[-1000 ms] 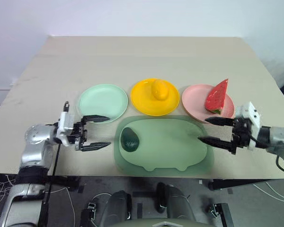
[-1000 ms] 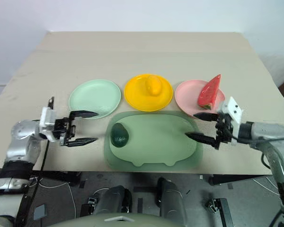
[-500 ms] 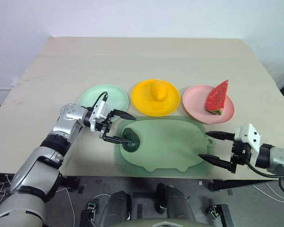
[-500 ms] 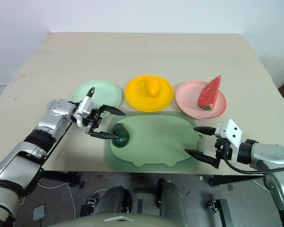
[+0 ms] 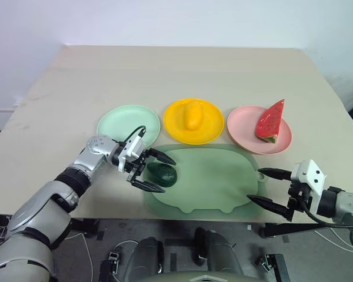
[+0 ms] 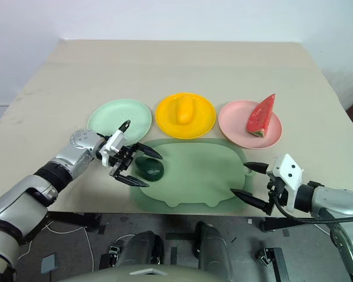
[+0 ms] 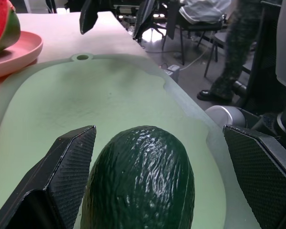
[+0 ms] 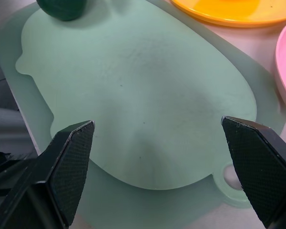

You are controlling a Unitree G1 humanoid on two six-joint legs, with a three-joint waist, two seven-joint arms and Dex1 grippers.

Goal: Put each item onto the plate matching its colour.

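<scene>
No writing or brand is seen. The avocado (image 5: 162, 174) is straddled by the spread left gripper (image 5: 155, 172); the right gripper (image 5: 269, 188) is spread, nothing grasped.

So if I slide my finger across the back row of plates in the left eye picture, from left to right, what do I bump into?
Green plate (nothing on it) → yellow plate with the mango → pink plate with the watermelon slice.
</scene>
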